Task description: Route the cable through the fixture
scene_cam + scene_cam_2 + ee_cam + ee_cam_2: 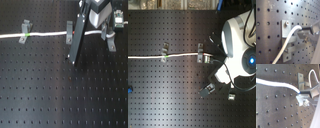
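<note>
The white cable (pixel 50 34) runs from the first exterior view's left edge through a left clip (pixel 24 31), with its green band (pixel 30 34) beside that clip, on to the middle clip (pixel 69 30). A red mark (pixel 74 33) shows on the cable there. In the first wrist view the cable (pixel 287 41) runs past a metal clip (pixel 286 30) and passes between my gripper (pixel 302 31) fingers, which are shut on it. The second wrist view has the gripper (pixel 301 96) holding the cable (pixel 278 84) just off the clip (pixel 301 79).
The black perforated board (pixel 45 90) fills the scene. A further grey bracket (pixel 108 38) stands right of the middle clip. The white arm (pixel 235 45) covers the second exterior view's right. A small blue object (pixel 129 90) lies at the second exterior view's left edge.
</note>
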